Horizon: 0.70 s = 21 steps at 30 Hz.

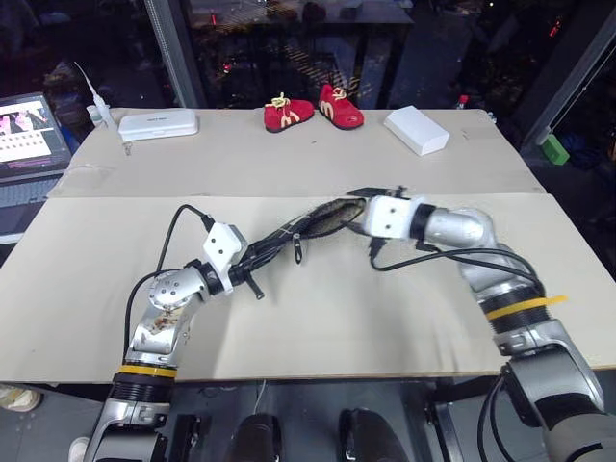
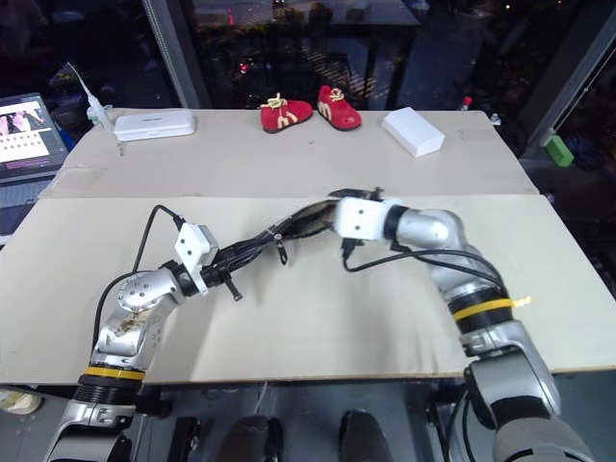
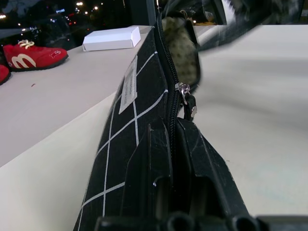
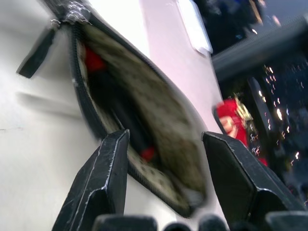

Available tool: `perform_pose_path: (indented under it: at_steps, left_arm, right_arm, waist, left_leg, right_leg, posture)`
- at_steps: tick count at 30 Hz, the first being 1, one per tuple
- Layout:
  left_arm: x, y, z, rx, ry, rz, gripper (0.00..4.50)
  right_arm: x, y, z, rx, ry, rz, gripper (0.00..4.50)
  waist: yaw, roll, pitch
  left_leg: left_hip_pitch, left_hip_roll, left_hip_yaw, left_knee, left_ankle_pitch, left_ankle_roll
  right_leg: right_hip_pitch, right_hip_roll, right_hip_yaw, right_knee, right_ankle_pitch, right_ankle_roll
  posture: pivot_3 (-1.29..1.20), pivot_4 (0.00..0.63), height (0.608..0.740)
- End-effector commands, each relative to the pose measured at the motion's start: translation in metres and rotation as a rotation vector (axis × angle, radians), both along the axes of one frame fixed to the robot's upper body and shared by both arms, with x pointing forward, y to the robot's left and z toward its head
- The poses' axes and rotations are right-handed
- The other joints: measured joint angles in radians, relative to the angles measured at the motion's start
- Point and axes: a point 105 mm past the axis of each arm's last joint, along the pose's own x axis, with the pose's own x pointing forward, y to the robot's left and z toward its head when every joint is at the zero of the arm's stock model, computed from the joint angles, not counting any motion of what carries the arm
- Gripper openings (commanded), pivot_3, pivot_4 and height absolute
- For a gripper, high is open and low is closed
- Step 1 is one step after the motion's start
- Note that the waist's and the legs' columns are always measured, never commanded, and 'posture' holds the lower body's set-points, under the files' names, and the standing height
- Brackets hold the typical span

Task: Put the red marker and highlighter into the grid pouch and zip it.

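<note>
The far end of the grid pouch (image 1: pixel 308 223) is partly covered by the right gripper (image 1: pixel 358 195), and its inside is blurred in the right wrist view, so only red patches of the red marker (image 4: pixel 95 61) can be made out against the pale lining; the highlighter cannot be identified there. One pouch is counted, held above the table (image 1: pixel 318 318) between the two grippers, with its zipper still open at the right gripper's end. The left gripper (image 3: pixel 175 144) is closed tightly on the near end of the pouch. The right gripper's fingers (image 4: pixel 103 178) are spread apart in front of the pouch mouth, with nothing gripped. Beyond the grippers, two red shoes (image 1: pixel 313 111) and two white boxes (image 1: pixel 416 129) are seen.
</note>
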Motion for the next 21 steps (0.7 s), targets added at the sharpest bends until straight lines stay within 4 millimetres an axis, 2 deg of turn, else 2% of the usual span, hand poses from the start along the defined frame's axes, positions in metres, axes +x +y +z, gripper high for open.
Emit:
perform_pose_path:
  at_steps: [1,5,6,8,11,14,18,21]
  left_arm:
    - [0.001,-0.002,0.011,-0.012,-0.046,-0.014,0.0]
    - [0.001,-0.001,0.01,-0.012,-0.045,-0.013,0.0]
    - [0.001,-0.001,0.01,-0.012,-0.044,-0.013,0.0]
    - [0.001,0.0,0.009,-0.013,-0.043,-0.013,0.0]
    - [0.002,0.0,0.009,-0.012,-0.042,-0.012,0.0]
    - [0.002,-0.002,0.009,-0.016,-0.044,-0.014,0.0]
    - [0.001,-0.004,0.008,-0.02,-0.045,-0.016,0.0]
    - [0.001,-0.004,0.007,-0.021,-0.045,-0.017,0.0]
  right_arm:
    - [-0.026,-0.021,-0.001,0.232,0.311,0.023,2.71]
    - [-0.066,-0.025,-0.029,0.317,0.631,0.075,2.71]
    - [-0.074,-0.02,-0.038,0.326,0.683,0.079,2.71]
    - [-0.078,-0.005,-0.052,0.353,0.715,0.058,2.71]
    - [-0.07,0.019,-0.069,0.359,0.709,-0.009,2.71]
    - [-0.048,0.042,-0.079,0.369,0.677,-0.106,2.71]
    - [-0.033,0.07,-0.075,0.372,0.618,-0.112,2.71]
    - [-0.027,0.09,-0.064,0.417,0.618,-0.078,2.71]
  waist:
    - [0.004,0.0,0.0]
    - [0.008,0.0,0.0]
    - [0.004,0.0,0.0]
    - [0.001,0.0,0.0]
    - [-0.007,-0.001,0.0]
    - [-0.008,-0.001,0.0]
    - [-0.001,0.0,0.0]
    - [0.001,0.0,0.0]
  left_leg:
    - [0.0,0.001,-0.001,0.0,0.0,0.0]
    - [0.001,0.001,-0.002,0.0,0.0,0.0]
    - [0.001,0.001,-0.002,0.0,0.0,0.001]
    - [0.004,0.001,-0.002,0.0,0.0,0.001]
    - [0.005,0.002,-0.001,0.0,0.0,0.0]
    - [0.005,0.002,-0.001,0.0,0.0,0.0]
    - [0.004,0.001,-0.001,0.0,0.0,0.0]
    - [0.002,0.001,-0.001,0.0,0.0,0.0]
  right_leg:
    - [0.0,0.0,0.0,0.0,0.0,0.0]
    - [0.001,-0.001,0.001,0.0,0.0,0.0]
    - [0.001,-0.001,0.001,0.0,0.0,0.0]
    - [0.002,0.0,0.002,0.001,0.0,-0.001]
    - [0.002,0.002,0.003,0.002,0.0,-0.001]
    - [0.001,0.003,0.004,0.003,0.0,-0.001]
    - [0.0,0.002,0.003,0.002,0.0,-0.001]
    - [0.0,0.002,0.002,0.001,0.0,-0.001]
  posture:
    - [0.0,0.15,0.74]
    - [0.0,0.15,0.74]
    - [0.0,0.15,0.74]
    - [0.0,0.15,0.74]
    - [0.0,0.15,0.74]
    - [0.0,0.15,0.74]
    - [0.0,0.15,0.74]
    - [0.0,0.15,0.74]
